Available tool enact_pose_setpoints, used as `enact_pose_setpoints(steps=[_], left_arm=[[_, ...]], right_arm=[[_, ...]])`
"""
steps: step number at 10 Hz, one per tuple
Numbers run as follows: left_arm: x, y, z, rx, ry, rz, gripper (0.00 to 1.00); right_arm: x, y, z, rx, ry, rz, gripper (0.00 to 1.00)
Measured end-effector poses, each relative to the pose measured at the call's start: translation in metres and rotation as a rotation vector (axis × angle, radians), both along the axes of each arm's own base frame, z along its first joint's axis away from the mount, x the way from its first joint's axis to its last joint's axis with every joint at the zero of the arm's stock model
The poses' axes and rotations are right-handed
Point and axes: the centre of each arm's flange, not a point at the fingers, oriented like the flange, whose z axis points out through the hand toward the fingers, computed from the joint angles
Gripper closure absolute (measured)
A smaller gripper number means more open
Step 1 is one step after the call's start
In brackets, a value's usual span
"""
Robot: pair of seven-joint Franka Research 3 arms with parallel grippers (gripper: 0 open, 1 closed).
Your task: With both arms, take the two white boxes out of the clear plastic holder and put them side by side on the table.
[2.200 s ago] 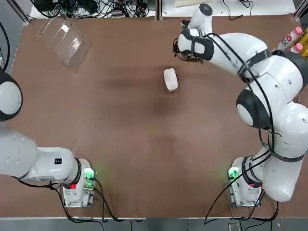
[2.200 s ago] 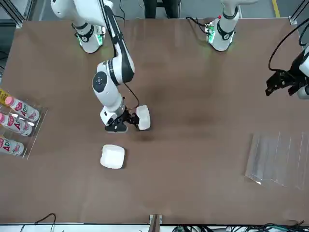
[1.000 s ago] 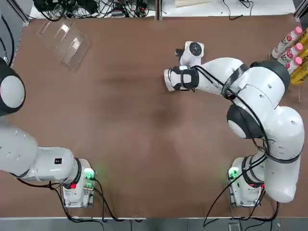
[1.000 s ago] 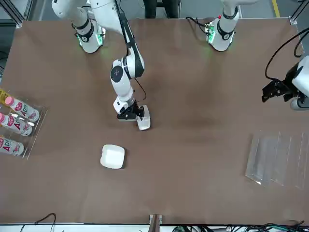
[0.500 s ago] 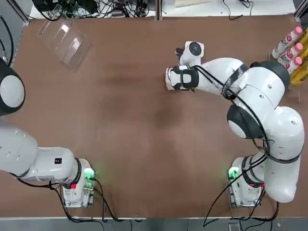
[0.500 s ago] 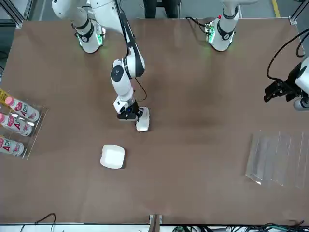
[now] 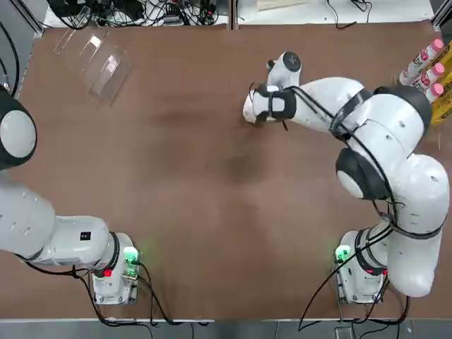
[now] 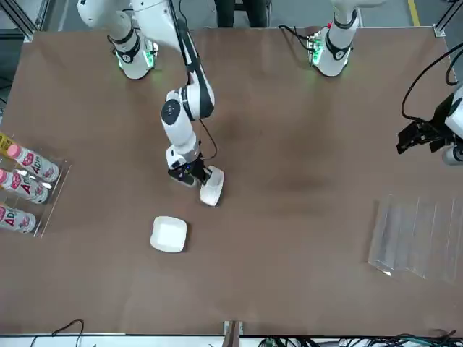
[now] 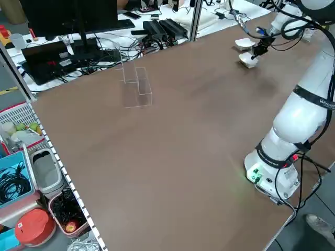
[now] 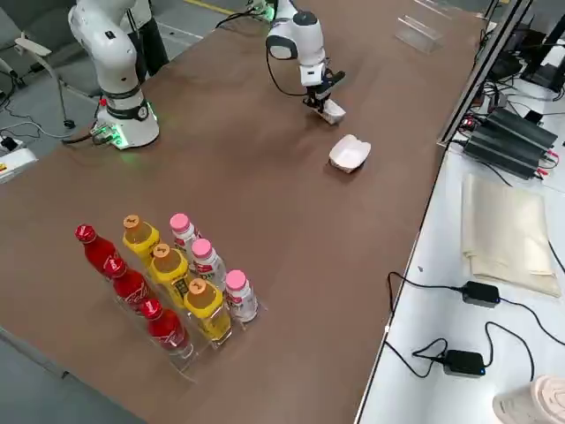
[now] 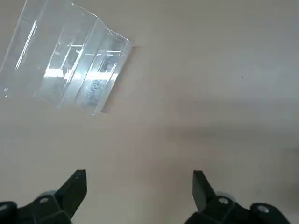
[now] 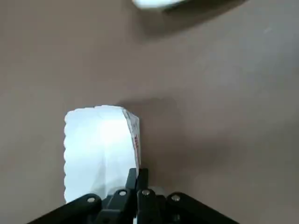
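One white box (image 8: 211, 188) stands tilted on its edge on the table (image 8: 304, 144) right of the middle. My right gripper (image 8: 195, 177) is shut on its thin side wall, and the right wrist view shows the fingertips (image 12: 138, 175) closed over that edge of the box (image 12: 98, 149). The other white box (image 8: 169, 234) lies flat a little farther from my base. My left gripper (image 11: 139, 186) hangs open and holds nothing, above the table near the clear plastic holder (image 11: 70, 77). This holder (image 7: 95, 53) sits at the far left corner with nothing in it.
A clear rack of bottles (image 10: 177, 274) stands at the table's right edge, also seen in the top view (image 7: 424, 63). Cables and equipment (image 9: 157, 26) lie beyond the far edge. Bare brown table surface (image 7: 212, 198) spreads between the two arm bases.
My right gripper closed on the tilted box's edge but has not carried it anywhere yet. The left gripper stayed open and hardly moved.
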Motion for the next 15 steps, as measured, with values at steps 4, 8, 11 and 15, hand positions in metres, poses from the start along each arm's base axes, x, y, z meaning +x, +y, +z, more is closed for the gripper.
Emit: enact_pose_setpoints(steps=[4, 8, 11, 15], left_arm=[[0.0, -0.001, 0.001, 0.0, -0.004, -0.002, 0.0], [0.0, 0.0, 0.001, 0.0, -0.005, 0.0, 0.0], [0.001, 0.0, 0.001, 0.0, -0.006, 0.001, 0.0], [0.001, 0.001, 0.001, 0.0, -0.007, 0.002, 0.0]], right_arm=[[0.063, -0.093, 0.085, 0.161, 0.112, -0.171, 0.98], [0.086, -0.178, 0.108, 0.216, 0.137, -0.57, 0.98], [0.085, -0.235, 0.091, 0.222, 0.175, -0.901, 0.98], [0.061, -0.28, 0.043, 0.165, -0.009, -1.138, 0.98]])
